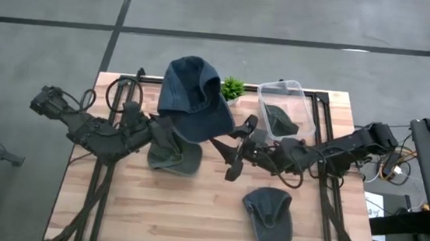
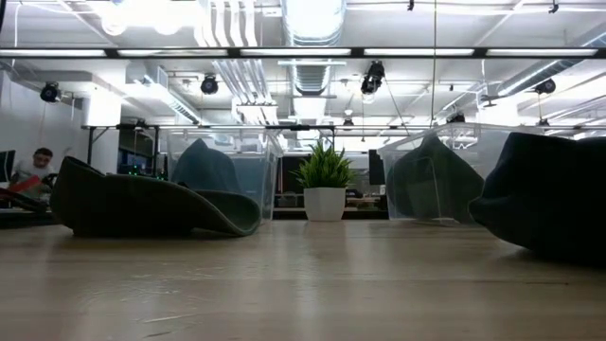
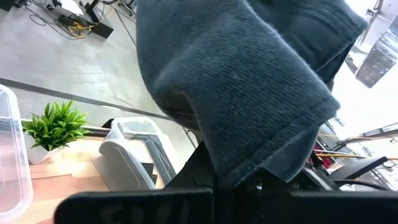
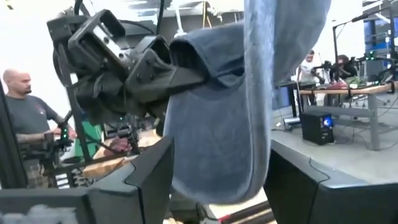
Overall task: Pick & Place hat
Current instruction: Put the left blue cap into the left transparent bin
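The left gripper [image 1: 169, 126] is clamped on a big blue hat [image 1: 193, 99], holding it up over the bench's [image 1: 190, 227] far edge near the little plant [image 1: 233, 87]. The right gripper [image 1: 237, 147] sits mid-bench with its fingers half open, the hat's fabric hanging between them. Another cap [image 1: 269, 215] lies by the near edge.
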Robot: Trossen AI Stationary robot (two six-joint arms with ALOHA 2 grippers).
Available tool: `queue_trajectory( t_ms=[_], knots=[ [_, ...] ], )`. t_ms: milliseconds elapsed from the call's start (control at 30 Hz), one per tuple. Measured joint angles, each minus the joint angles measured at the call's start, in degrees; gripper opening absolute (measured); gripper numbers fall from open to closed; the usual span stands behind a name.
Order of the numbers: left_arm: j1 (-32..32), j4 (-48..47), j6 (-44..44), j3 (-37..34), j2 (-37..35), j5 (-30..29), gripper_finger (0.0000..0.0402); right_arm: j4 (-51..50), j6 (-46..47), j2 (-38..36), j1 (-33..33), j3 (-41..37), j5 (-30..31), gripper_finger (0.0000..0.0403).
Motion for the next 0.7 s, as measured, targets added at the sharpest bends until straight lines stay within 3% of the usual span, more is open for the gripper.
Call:
queue_trajectory(
  t_ms=[200, 400, 700],
  knots=[
    [0.0, 0.0, 1.1, 0.0, 0.0, 0.2, 0.0006, -0.1, 0.2, -0.4, 0.0, 0.0, 0.0, 0.0151],
    [0.0, 0.1, 1.2, 0.0, -0.1, 0.7, 0.0006, -0.3, 2.7, -1.1, -0.3, 0.1, 0.6, 0.003],
    [0.0, -0.1, 6.5, 0.0, 0.0, 3.4, 0.0016, -7.8, 4.1, -4.9, -0.3, 0.1, 0.2, 0.0011]
  ],
)
